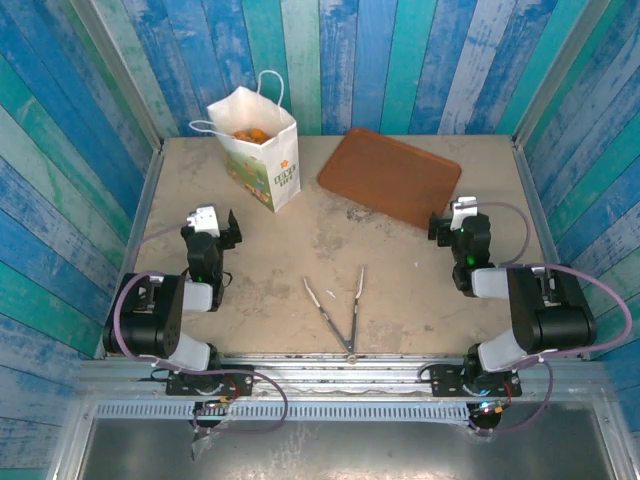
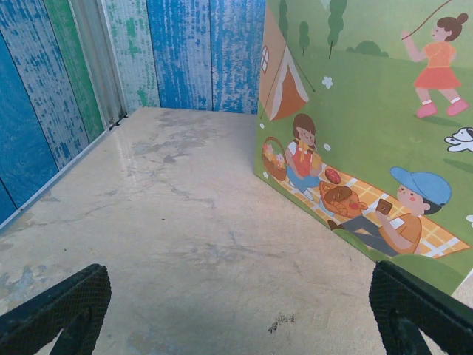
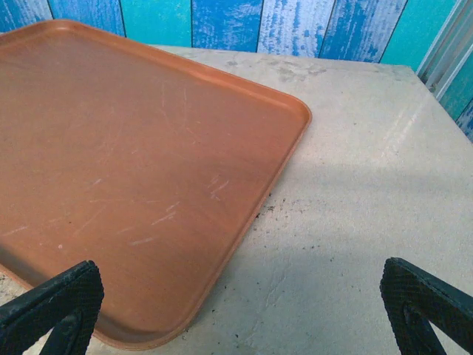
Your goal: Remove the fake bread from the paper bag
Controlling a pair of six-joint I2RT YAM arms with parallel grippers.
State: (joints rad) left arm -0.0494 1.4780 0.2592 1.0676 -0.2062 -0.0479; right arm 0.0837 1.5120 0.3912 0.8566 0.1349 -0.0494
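The white paper bag [image 1: 258,150] stands upright at the back left of the table, its mouth open, with golden-brown fake bread [image 1: 250,133] showing inside. Its printed green-and-orange side [image 2: 369,126] rises to the right in the left wrist view. My left gripper [image 1: 212,226] rests near the left edge, in front of the bag, open with nothing between its fingers [image 2: 63,307]. My right gripper [image 1: 460,222] sits open at the right, beside the near corner of the brown tray, and holds nothing between its fingers [image 3: 429,303].
A flat brown tray [image 1: 390,175] lies at the back middle-right; its near corner [image 3: 140,185] is just ahead of the right gripper. Metal tongs [image 1: 340,305] lie spread on the table near the front middle. Blue-green plank walls enclose the table on three sides.
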